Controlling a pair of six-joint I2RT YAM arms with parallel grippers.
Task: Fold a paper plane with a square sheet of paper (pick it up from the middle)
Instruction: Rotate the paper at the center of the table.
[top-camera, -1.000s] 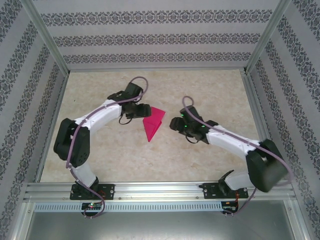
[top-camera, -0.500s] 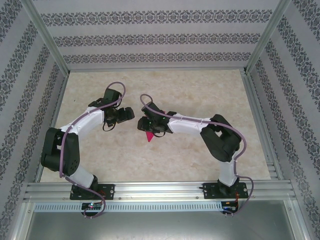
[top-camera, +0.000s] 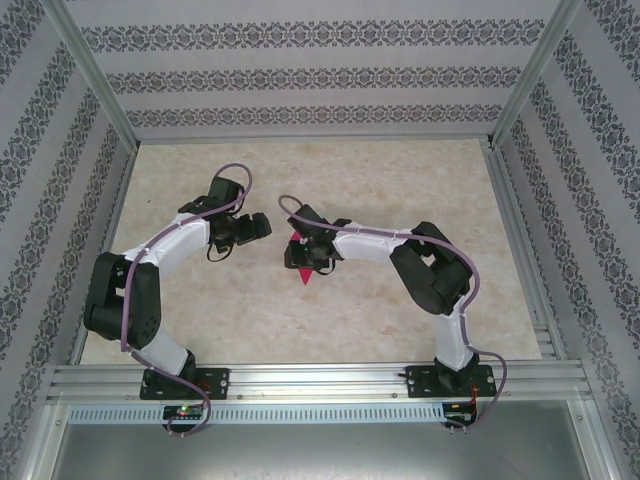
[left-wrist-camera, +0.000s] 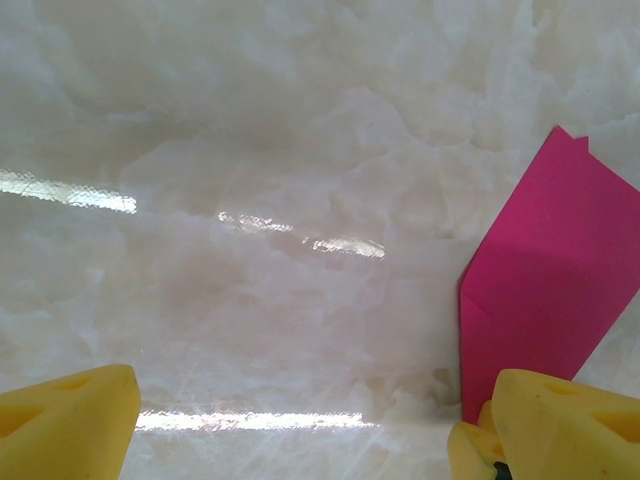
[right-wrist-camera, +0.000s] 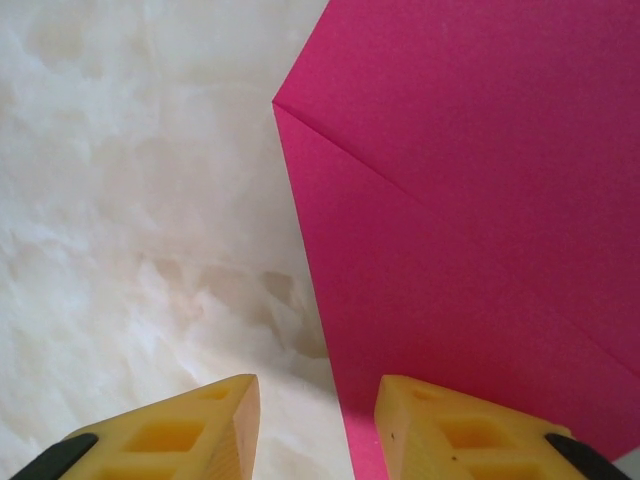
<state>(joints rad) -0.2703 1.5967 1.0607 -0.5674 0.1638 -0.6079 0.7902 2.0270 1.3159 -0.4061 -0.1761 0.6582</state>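
The magenta-pink sheet of paper (top-camera: 301, 273) lies flat on the table's middle, folded into a pointed shape with a diagonal crease (right-wrist-camera: 470, 200). My right gripper (top-camera: 306, 254) hovers right over it and covers most of it from above. Its jaws (right-wrist-camera: 318, 420) are open a moderate gap and straddle the paper's left edge, one finger (right-wrist-camera: 465, 430) above the paper and the other above bare table. My left gripper (top-camera: 262, 226) stands wide open just left of the paper, nothing between its fingers (left-wrist-camera: 315, 440). The paper (left-wrist-camera: 545, 290) reaches past its right fingertip (left-wrist-camera: 565, 430).
The tabletop (top-camera: 400, 180) is pale marbled stone with glare streaks. Metal frame posts and patterned walls close it in on three sides, and a rail (top-camera: 320, 380) with both arm bases runs along the near edge.
My right arm swung left across the table to sit over the paper and narrowed its jaws. My left gripper drew back to the left off the paper and opened wider.
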